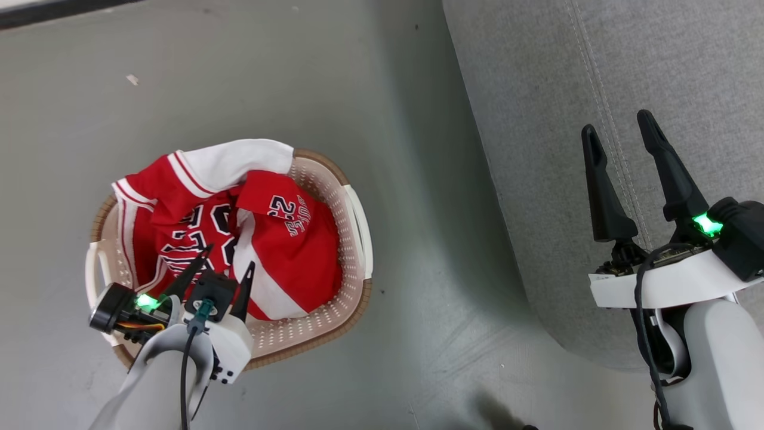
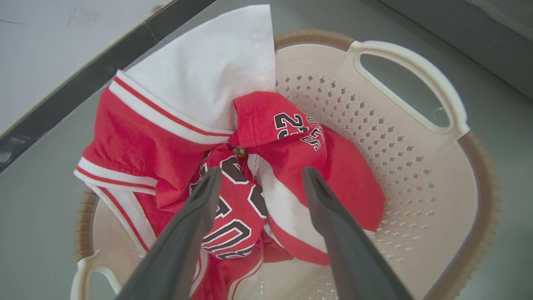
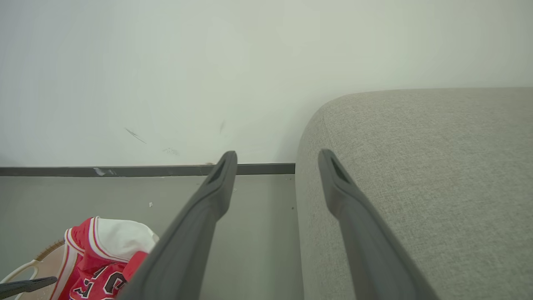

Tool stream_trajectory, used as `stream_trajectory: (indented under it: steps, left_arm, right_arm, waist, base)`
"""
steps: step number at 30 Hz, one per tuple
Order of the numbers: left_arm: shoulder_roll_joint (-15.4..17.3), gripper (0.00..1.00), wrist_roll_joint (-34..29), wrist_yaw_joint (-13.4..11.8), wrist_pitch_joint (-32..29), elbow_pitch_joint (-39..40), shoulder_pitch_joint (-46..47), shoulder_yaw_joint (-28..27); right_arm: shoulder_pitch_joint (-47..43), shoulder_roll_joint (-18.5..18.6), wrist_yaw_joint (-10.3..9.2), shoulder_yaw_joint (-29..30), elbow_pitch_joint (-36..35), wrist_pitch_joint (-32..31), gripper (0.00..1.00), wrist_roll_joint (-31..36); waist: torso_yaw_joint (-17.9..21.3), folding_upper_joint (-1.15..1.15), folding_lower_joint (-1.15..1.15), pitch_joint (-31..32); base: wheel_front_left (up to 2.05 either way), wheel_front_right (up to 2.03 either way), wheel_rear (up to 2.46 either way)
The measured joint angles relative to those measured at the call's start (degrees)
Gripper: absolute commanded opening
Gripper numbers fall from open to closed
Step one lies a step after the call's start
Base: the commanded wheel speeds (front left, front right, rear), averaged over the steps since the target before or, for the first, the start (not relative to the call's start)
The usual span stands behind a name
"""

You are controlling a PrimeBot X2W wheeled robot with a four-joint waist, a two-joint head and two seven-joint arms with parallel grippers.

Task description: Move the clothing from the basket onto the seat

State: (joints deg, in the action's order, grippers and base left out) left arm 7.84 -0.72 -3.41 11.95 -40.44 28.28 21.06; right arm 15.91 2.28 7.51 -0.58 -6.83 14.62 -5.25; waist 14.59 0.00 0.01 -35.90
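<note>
The red clothing (image 1: 262, 239) with white stripes and dark numbers lies bunched in the cream basket (image 1: 358, 233) on the floor; one white panel drapes over the far rim. My left gripper (image 1: 230, 255) hangs open just above the pile, fingers pointing down at it. In the left wrist view the open left gripper (image 2: 260, 174) frames the clothing (image 2: 287, 137) inside the basket (image 2: 416, 166), with nothing held. My right gripper (image 1: 621, 128) stands open over the grey seat (image 1: 686, 71). The right wrist view shows the right gripper (image 3: 277, 156), the seat (image 3: 416, 166) and the clothing (image 3: 104, 250).
A grey floor (image 1: 239, 71) surrounds the basket, with a gap of floor between it and the seat's rounded edge. A pale wall (image 3: 208, 62) with a dark baseboard (image 3: 125, 171) runs behind.
</note>
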Motion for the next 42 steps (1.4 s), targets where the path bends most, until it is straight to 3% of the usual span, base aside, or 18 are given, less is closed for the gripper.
stream_trajectory:
  steps: [18,42]
  left_arm:
    - [3.89,1.0,-0.41,-2.54,-0.07,-6.24,5.81,-2.64]
    - [7.06,1.0,-0.4,-4.49,-1.42,-11.4,12.15,-4.91]
  right_arm:
    - [4.19,0.0,0.0,-1.48,0.14,0.0,1.0,-2.12]
    - [8.21,0.0,0.0,-3.2,0.12,0.0,1.0,-4.38]
  waist:
    - [4.3,0.0,0.0,-6.87]
    - [6.65,0.0,0.0,-13.45]
  base:
    - [0.0,0.0,0.0]
    - [0.0,0.0,0.0]
